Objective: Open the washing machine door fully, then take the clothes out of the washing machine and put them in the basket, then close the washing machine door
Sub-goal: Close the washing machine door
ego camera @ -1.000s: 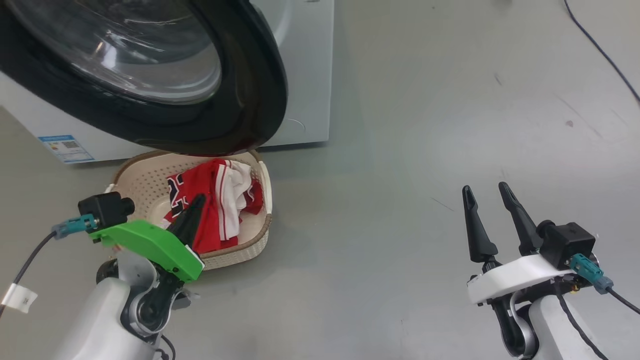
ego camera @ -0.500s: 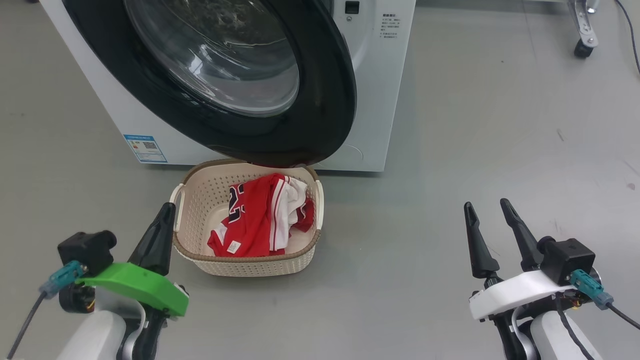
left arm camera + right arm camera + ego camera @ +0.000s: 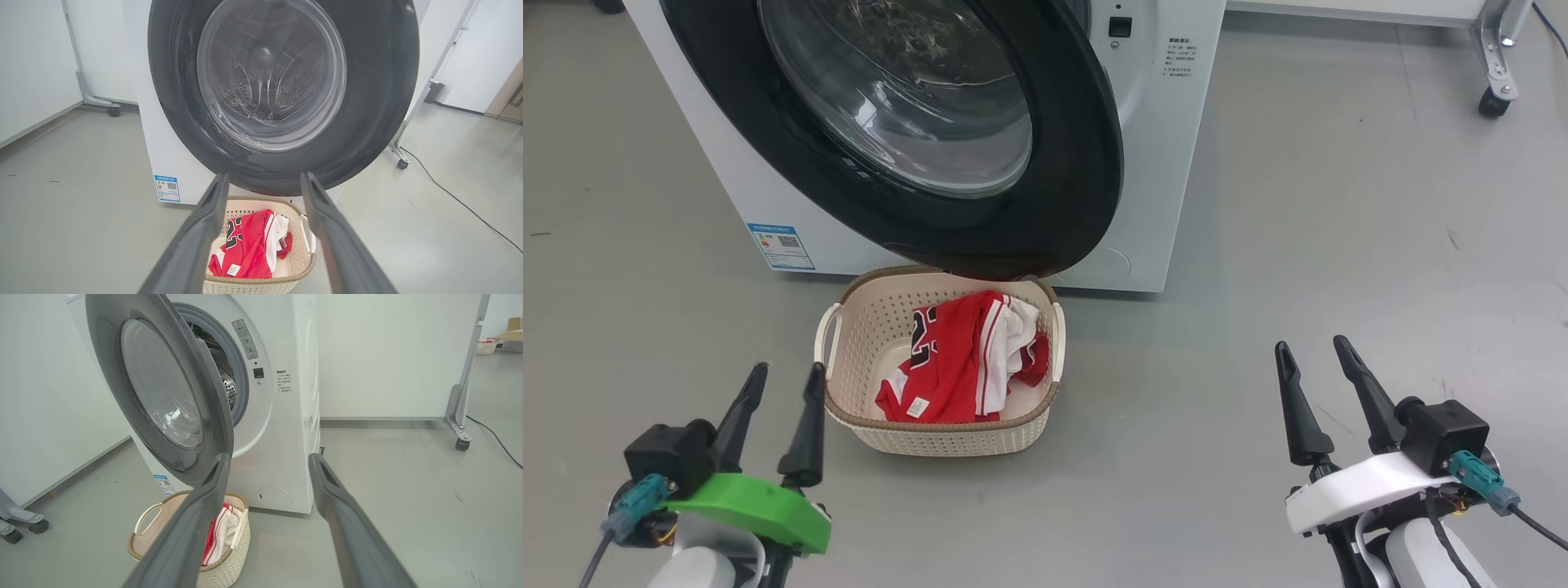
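- Grey polished floor (image 3: 1258,245) spreads under everything, with pale wall panels behind in the wrist views.
- Low at the head view's left, the left gripper (image 3: 787,369) has its two dark fingers spread apart with nothing between them. It is near the basket's left handle.
- At the lower right, the right gripper (image 3: 1311,345) stands with its fingers wide apart and empty, well apart from the basket, over bare floor.
- Between the arms and the machine, the basket (image 3: 947,429) stands on the floor, its far rim under the door's lower edge.
- Inside it the clothes (image 3: 956,359) lie bunched toward the right half: red with white stripes, a dark numeral and a small white tag showing.
- Above them, the washing machine door (image 3: 1086,163) hangs swung out from the front; the right wrist view shows the grey seal and the drum in the gap behind it.
- Behind it stands the washing machine (image 3: 1176,163), with a blue sticker (image 3: 781,245) low on its front.
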{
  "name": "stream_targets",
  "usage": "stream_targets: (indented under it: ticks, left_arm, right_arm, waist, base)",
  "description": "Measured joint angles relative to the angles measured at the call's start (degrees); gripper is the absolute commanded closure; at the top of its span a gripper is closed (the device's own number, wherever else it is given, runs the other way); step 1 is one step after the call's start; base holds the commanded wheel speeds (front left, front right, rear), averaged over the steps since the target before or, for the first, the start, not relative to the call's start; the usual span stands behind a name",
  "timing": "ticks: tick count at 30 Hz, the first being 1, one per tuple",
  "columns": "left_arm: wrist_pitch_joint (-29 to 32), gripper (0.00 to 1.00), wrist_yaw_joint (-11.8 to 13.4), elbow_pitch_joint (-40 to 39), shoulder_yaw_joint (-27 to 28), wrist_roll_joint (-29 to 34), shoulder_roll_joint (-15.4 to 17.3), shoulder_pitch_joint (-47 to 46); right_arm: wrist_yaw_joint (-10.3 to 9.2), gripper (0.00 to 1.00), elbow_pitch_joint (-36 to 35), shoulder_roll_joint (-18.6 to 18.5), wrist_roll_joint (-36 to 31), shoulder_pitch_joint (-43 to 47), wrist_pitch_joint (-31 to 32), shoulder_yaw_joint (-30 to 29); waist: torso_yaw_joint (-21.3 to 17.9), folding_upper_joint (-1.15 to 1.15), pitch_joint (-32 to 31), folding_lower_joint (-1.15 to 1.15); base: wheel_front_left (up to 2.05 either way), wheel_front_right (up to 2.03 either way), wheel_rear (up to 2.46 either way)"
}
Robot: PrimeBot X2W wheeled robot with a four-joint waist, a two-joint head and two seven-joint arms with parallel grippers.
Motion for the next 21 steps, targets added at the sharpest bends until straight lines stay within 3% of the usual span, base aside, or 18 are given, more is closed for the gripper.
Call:
stream_targets:
  ticks: [21]
  left_arm:
    - [0.0, 0.00, 1.2, -4.9, 2.6, 6.1, -1.4, 2.9]
  right_arm:
    - [0.00, 0.00, 0.0, 0.1, -0.4, 0.1, 0.0, 0.5]
  waist:
    - [-0.8, 0.00, -0.2, 0.00]
  base:
    - [0.00, 0.00, 0.00]
